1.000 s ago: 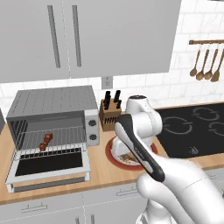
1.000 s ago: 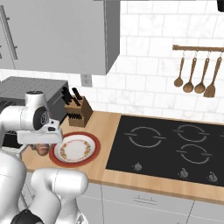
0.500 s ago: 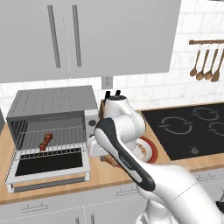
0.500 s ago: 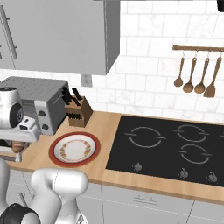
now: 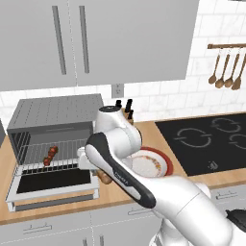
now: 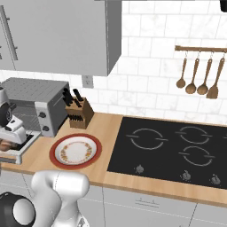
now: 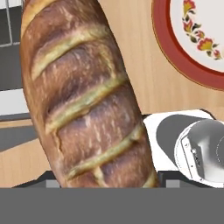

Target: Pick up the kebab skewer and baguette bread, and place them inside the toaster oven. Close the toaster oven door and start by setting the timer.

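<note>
**Baguette Carried to the Open Toaster Oven**

The robot's hand grips the baguette bread, holding the golden-brown loaf lengthwise just above the wooden counter, between the red-rimmed plate and the lowered toaster oven door. The kebab skewer lies on the wire rack inside the toaster oven. A knife block stands behind the plate, beside the black cooktop, with wooden spoons hanging above on the tiled wall.
</note>
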You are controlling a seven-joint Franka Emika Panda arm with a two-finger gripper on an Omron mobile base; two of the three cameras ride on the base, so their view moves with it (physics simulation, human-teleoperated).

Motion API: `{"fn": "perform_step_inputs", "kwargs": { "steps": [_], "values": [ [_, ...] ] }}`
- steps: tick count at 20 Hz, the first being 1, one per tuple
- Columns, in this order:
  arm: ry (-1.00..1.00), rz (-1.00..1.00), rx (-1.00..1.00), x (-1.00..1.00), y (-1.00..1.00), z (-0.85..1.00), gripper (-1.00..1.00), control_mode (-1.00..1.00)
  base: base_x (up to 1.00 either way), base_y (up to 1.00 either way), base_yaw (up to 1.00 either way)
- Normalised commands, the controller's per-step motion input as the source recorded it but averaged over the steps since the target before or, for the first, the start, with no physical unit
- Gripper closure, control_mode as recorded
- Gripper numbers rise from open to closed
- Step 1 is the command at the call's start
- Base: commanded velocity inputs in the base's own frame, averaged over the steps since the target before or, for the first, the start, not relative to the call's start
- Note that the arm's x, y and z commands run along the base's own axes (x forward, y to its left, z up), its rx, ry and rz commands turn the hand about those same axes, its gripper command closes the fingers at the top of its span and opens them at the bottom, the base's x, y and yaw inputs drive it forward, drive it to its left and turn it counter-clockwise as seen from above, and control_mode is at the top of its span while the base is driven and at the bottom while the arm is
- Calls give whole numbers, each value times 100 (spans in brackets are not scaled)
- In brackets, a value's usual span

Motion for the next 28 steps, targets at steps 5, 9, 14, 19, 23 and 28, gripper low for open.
{"fn": "perform_step_inputs", "kwargs": {
  "steps": [5, 9, 14, 19, 23, 28],
  "values": [
    [-5, -7, 0, 24, 28, 1, 100, -100, 0, 0, 0],
    [-14, -5, 0, 36, 19, -5, 100, -100, 0, 0, 0],
    [-13, -3, 0, 42, 26, -2, 100, -100, 0, 0, 0],
    [-4, -1, 0, 46, 32, 0, 100, -100, 0, 0, 0],
    [0, -7, 0, 37, 64, -2, 100, -100, 0, 0, 0],
    [9, -13, 0, 33, 31, -5, 100, -100, 0, 0, 0]
  ]
}}
